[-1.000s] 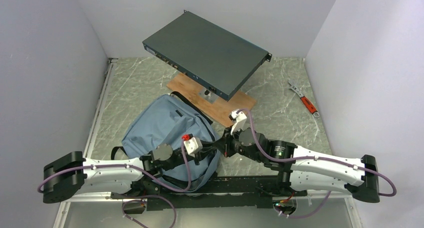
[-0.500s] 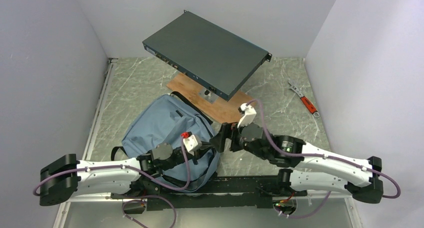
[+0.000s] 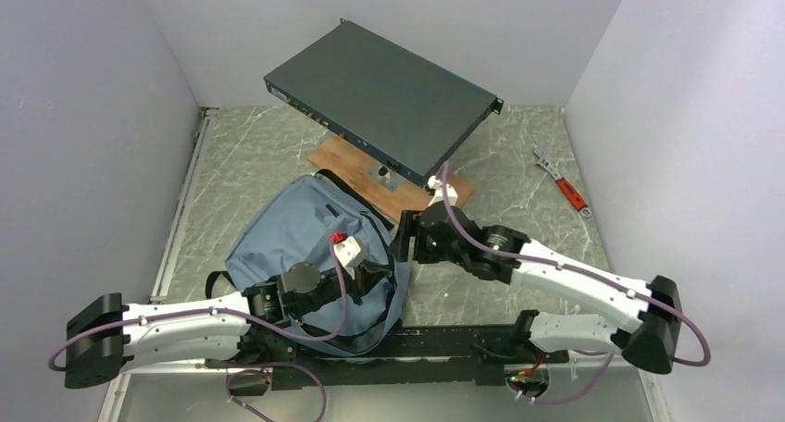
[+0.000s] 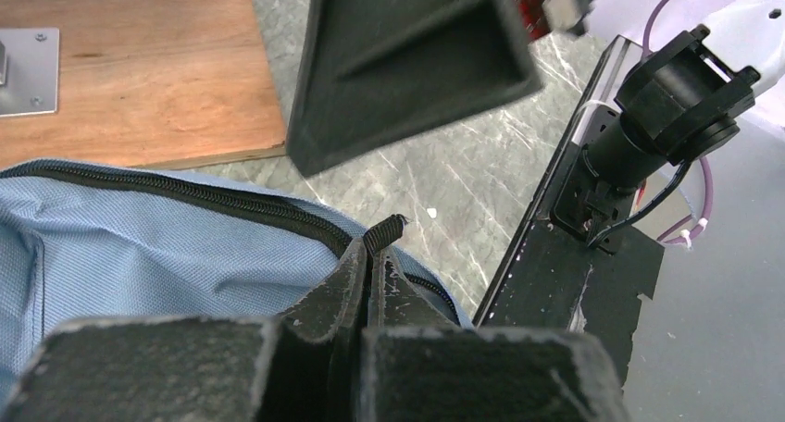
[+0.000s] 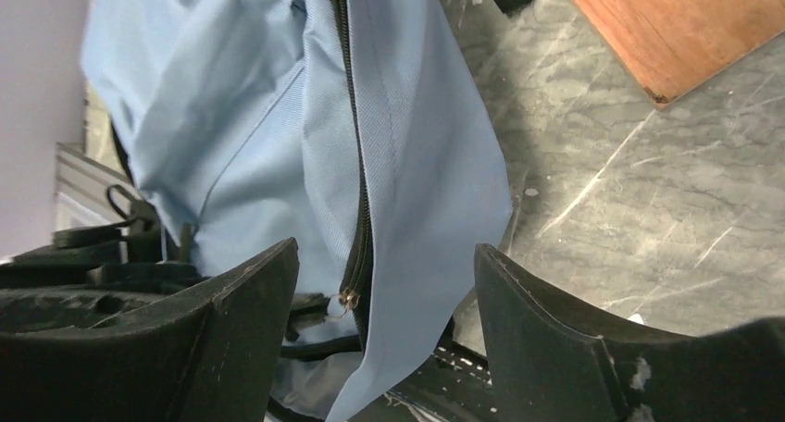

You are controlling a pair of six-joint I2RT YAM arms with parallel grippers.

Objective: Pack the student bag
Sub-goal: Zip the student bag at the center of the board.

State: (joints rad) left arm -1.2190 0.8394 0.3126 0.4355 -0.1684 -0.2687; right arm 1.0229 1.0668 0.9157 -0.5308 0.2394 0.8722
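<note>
The student bag (image 3: pixel 301 242), light blue-grey fabric with black straps, lies on the marble table in front of my arms. My left gripper (image 3: pixel 372 274) sits at the bag's near right corner. In the left wrist view the left gripper (image 4: pixel 372 253) is shut on a ribbed black zipper tab (image 4: pixel 387 229) sticking up at the end of the zipper line (image 4: pixel 185 192). My right gripper (image 3: pixel 403 246) hangs open just right of the bag. Its wrist view shows the bag's fabric edge (image 5: pixel 435 163), zipper (image 5: pixel 356 163) and small metal slider (image 5: pixel 350 299) between the spread fingers (image 5: pixel 250 302).
A dark flat metal box (image 3: pixel 384 98) stands tilted on a post over a wooden board (image 3: pixel 356 167) behind the bag. A red-handled wrench (image 3: pixel 566 189) lies at the far right. Grey walls close in left, right and back. A black rail (image 4: pixel 555 283) runs along the near edge.
My left gripper has closed on the zipper tab. The right gripper has opened and moved slightly farther back along the bag's right edge.
</note>
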